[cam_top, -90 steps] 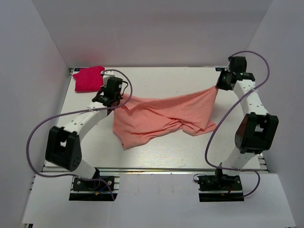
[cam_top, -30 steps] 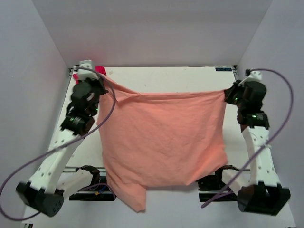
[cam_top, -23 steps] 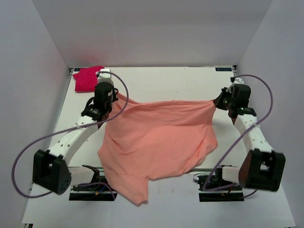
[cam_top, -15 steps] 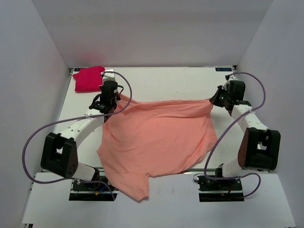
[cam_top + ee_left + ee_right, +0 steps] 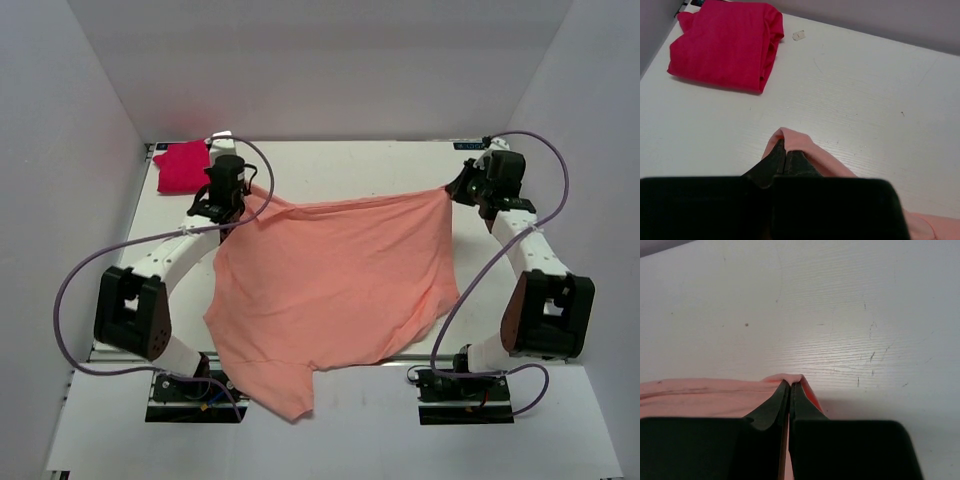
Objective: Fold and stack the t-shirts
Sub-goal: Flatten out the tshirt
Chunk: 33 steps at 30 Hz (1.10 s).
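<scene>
While left jaws and right jaws each pinched a far corner, the salmon t-shirt (image 5: 330, 285) lay spread over the surface (image 5: 350, 165), overhanging its near edge; magenta-red t-shirt (image 5: 183, 166), folded, far-left corner.

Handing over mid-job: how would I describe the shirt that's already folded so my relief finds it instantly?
Start at the white table and go to its far left corner. There lies the folded t-shirt, a small magenta-red bundle just beyond the left gripper. The only other garment, the salmon t-shirt, is paler and spread wide.
</scene>
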Motion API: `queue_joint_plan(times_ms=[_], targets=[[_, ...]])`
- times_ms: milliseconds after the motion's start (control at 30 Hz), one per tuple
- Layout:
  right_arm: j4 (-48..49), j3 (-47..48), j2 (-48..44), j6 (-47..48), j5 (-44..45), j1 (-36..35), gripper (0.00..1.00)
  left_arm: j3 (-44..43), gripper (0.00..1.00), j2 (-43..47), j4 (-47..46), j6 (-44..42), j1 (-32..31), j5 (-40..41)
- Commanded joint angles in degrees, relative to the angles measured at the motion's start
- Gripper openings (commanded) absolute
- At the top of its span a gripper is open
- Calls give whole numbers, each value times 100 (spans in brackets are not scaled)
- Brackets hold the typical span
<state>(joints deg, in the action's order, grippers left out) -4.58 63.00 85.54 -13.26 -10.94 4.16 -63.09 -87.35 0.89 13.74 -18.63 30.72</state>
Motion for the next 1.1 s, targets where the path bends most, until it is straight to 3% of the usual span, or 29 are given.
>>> queue_joint_plan(times_ms=[0,200,333,467,700,1067], targets=[[27,143,-1036,77,197,32,0,147,0,1139,-212,50,35,206],[-543,229,-2618,43,320,23,0,412,0,2755,-98,-125,35,-128],[-1027,748,-3349,-98,1074,32,0,263,0,3608,35,-231,35,-303],[-1343,1213,-3754,-55,1296,41,0,-36,0,4189,324,-354,35,-365],[-1660,2083,-4089,7,1384,32,0,-730,0,4683,693,-416,35,-690],[-1976,2620,-4572,209,1445,23,0,-1670,0,5096,1247,-521,35,-1094]])
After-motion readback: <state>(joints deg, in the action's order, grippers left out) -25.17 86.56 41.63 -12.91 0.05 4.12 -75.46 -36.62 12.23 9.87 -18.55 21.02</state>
